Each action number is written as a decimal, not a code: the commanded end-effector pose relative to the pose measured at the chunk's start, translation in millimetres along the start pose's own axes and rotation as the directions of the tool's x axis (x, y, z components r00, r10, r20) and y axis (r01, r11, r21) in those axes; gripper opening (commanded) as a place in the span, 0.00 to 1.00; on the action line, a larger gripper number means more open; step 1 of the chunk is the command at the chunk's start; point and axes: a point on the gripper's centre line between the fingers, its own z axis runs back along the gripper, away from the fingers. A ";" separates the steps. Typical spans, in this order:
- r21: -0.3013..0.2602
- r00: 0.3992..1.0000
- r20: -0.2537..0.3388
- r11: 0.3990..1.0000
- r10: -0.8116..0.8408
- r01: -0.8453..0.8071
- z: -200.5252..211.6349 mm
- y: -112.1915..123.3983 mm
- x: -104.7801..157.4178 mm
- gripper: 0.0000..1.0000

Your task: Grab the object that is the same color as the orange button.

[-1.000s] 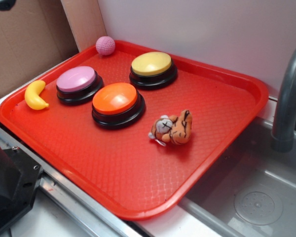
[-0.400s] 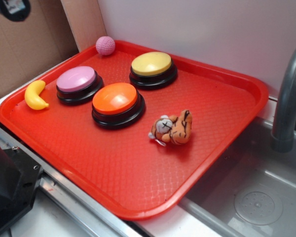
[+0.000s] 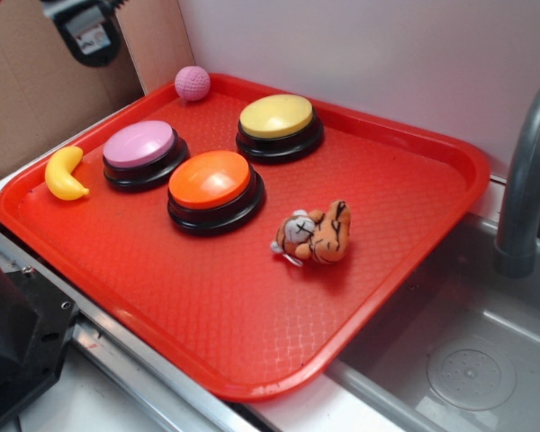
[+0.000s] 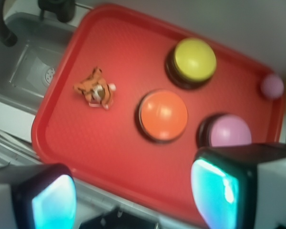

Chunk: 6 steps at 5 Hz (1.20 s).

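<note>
A: Surface, near to far?
B: Metal counter edge [image 3: 144, 378] in front, grey sink basin [image 3: 468, 360] with grey faucet [image 3: 526, 189] beside it. On the counter, a red textured plastic tray [image 3: 252, 315].

A: Target?
B: Small orange plush tiger with black stripes and white face [image 3: 313, 236], lying on the tray toward the sink side, just beside the large round orange domed button on a black base [image 3: 214, 187], not touching it.

A: Further back?
B: Pink-topped button [image 3: 142, 151] and yellow toy banana [image 3: 65, 173], then yellow-topped button [image 3: 277, 124], pink textured ball [image 3: 192, 83] at the far rim. Cardboard [image 3: 36, 99] and a white wall [image 3: 360, 54] behind.

A: Gripper?
B: Gripper [image 4: 128, 193] is high above the tray's near edge, fingers [image 4: 221, 186] spread wide, nothing between them.
</note>
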 end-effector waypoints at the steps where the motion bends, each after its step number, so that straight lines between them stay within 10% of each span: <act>1: -0.049 0.967 0.083 0.968 -0.242 0.246 -38.0 -16.9 40.1 1.00; 3: -0.001 0.921 0.114 0.927 -0.372 0.375 -82.8 -33.8 57.2 1.00; 6: -0.075 0.907 0.098 0.906 -0.409 0.417 -148.1 -34.7 70.7 1.00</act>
